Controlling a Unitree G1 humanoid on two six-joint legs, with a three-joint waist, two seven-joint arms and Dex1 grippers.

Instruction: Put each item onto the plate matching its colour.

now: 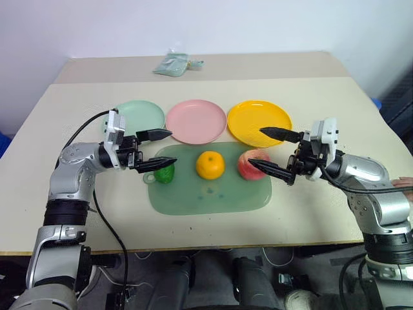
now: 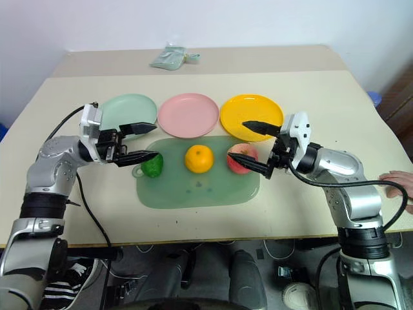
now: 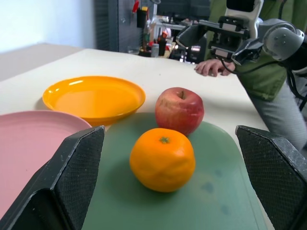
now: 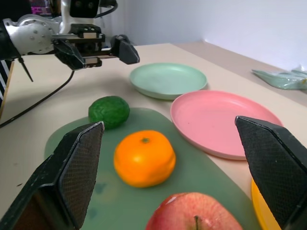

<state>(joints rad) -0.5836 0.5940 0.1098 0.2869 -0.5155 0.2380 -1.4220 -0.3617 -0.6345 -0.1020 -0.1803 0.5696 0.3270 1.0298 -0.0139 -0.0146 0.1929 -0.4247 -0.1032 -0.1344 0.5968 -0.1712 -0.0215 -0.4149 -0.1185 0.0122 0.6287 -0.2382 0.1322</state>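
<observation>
plates (image 1: 196, 121) bare, fruit row (image 1: 210, 165) — gaps between

A beige table (image 1: 335, 103) stands against a white wall (image 1: 258, 26).

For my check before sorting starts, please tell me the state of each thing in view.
Green piece: on the mat, unheld.
Orange: on the mat, unheld.
Apple: on the mat, upright, unheld.
Green plate: empty.
Pink plate: empty.
Yellow plate: empty.
Left gripper: jaws open, holding nothing.
Right gripper: jaws open, holding nothing.
</observation>
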